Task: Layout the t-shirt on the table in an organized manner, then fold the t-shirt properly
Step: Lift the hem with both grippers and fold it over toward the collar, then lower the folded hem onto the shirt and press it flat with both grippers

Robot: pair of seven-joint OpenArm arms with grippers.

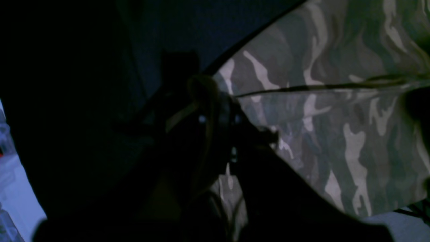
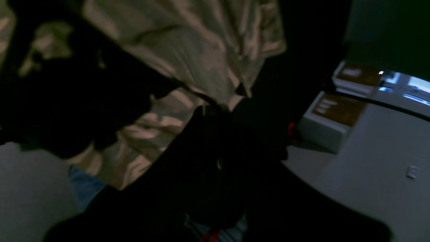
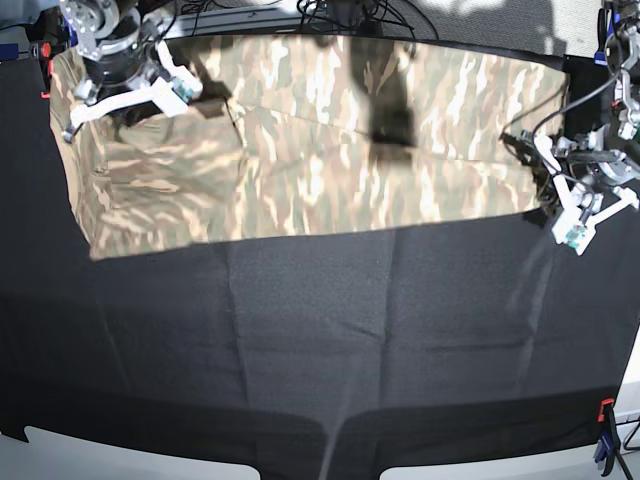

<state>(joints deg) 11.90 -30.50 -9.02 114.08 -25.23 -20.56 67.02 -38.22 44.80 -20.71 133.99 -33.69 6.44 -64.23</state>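
Observation:
The camouflage t-shirt (image 3: 320, 150) lies spread wide across the far half of the black table (image 3: 320, 340), with a fold line running along its length. My right gripper (image 3: 80, 115) is at the shirt's left end in the base view. In the right wrist view this gripper (image 2: 218, 106) is shut on a pinch of the fabric (image 2: 201, 43). My left gripper (image 3: 552, 195) is at the shirt's right end. Seen from the left wrist, the left gripper (image 1: 215, 97) is shut on the shirt's edge (image 1: 336, 127), and a taut crease runs away from it.
An orange and blue clamp (image 3: 605, 440) grips the table's near right corner, and a red one (image 3: 45, 50) sits at the far left. Cables (image 3: 340, 15) bunch behind the shirt. White boxes (image 2: 332, 117) stand on the floor beyond the table edge.

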